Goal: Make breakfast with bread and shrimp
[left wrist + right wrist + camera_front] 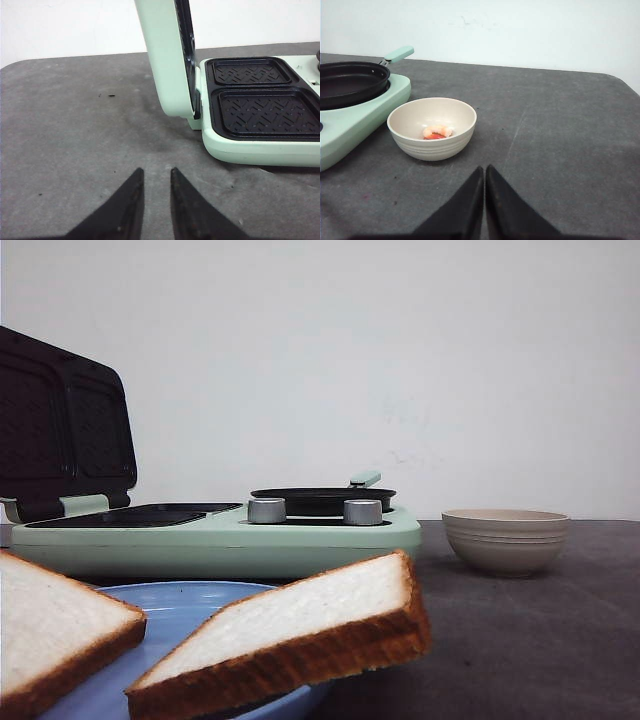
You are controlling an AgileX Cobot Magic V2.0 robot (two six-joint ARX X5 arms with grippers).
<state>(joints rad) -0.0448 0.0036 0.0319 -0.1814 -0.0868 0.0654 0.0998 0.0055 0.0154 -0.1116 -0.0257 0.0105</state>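
bread [290, 640] slices tilted on blue plate [180, 605]

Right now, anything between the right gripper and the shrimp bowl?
Only bare grey table. In the right wrist view the right gripper points just past the bowl, which holds the shrimp, with nothing in between.

Left black two-fingered gripper [152, 200]: the tapered fingers point forward just above the surface, tips parallel with a narrow gap between them, nothing held. Right black two-fingered gripper [484, 192]: fingers nearly closed, a thin gap between them along their length, nothing held, likewise low and level. Neither arm appears in the front view.
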